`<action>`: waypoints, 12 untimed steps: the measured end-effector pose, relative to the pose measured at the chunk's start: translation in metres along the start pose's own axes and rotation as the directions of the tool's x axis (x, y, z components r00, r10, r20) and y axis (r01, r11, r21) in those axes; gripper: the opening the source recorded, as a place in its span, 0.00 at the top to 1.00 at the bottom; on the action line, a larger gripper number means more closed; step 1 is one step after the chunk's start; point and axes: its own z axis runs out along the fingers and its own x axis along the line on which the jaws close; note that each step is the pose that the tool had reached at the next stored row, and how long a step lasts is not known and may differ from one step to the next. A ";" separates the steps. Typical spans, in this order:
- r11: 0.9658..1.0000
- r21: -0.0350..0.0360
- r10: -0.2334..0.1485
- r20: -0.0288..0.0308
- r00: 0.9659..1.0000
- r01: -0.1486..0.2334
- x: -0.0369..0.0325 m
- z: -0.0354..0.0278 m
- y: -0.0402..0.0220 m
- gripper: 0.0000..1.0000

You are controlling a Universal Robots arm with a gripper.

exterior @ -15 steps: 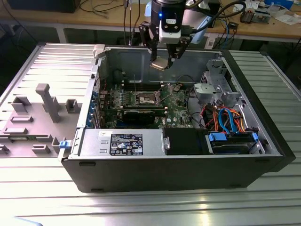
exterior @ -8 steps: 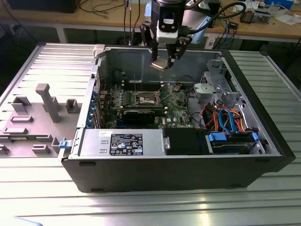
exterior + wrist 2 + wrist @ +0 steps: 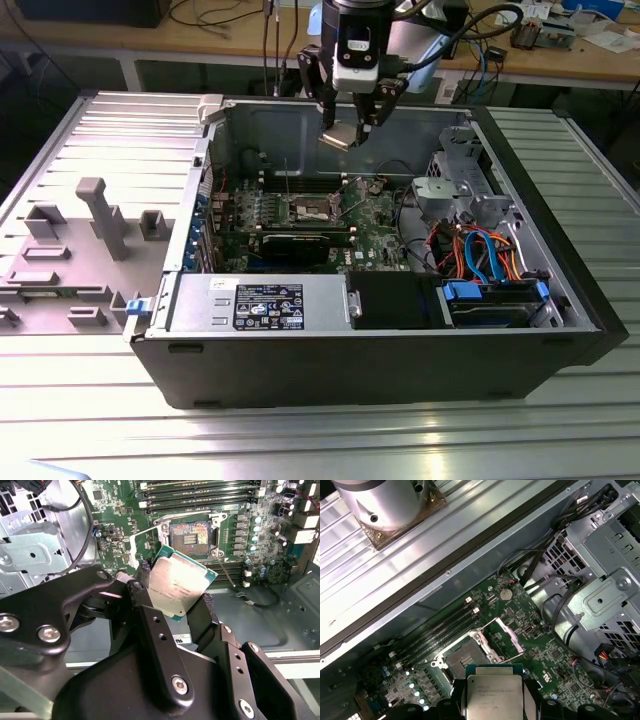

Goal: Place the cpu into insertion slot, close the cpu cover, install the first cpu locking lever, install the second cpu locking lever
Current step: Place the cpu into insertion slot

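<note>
Between my fingers point(image 3: 141, 575) sits the cpu point(image 3: 175, 582). My gripper point(image 3: 176, 592) is about half open, holding two opposite edges of the chip, with the silver-grey top in plain sight and a green edge showing around it. The chip hangs tilted, not level.

Below it is open air. In the exterior view my gripper point(image 3: 341, 134) hangs about level with the rim of the open computer case point(image 3: 560, 290), well above the green motherboard point(image 3: 375, 245) and touching nothing but the chip.

Further down, the insertion slot point(image 3: 191, 535) lies bare, its dark centre ringed by a silver rim. In the exterior view it sits a little toward that view's left of the chip. In the first wrist view the cpu cover point(image 3: 511, 637) stands swung open just beside the slot point(image 3: 461, 655), so the socket's face is uncovered.

Around the socket the room tightens. The long black memory slots point(image 3: 200, 495) run close along one side of it. A long black expansion card point(image 3: 300, 243) lies on the camera side of it in the exterior view. The metal drive cage point(image 3: 455, 190) with its bundle of cables point(image 3: 480, 250) rises on the exterior view's right, well apart from the socket. The grey power supply point(image 3: 260, 300) fills the case's front edge. Beyond the memory slots stands the case's far wall point(image 3: 290, 125).
</note>
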 end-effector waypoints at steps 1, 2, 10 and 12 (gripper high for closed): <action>1.000 0.000 0.012 0.001 1.000 -0.012 0.0000 0.0001 0.0000 0.46; 1.000 0.000 0.017 0.001 1.000 -0.017 0.0000 0.0001 0.0000 0.46; 0.997 -0.001 0.074 0.006 0.997 -0.074 -0.0010 0.0017 -0.0015 0.46; 0.996 -0.002 0.085 0.007 0.996 -0.085 -0.0010 0.0019 -0.0015 0.46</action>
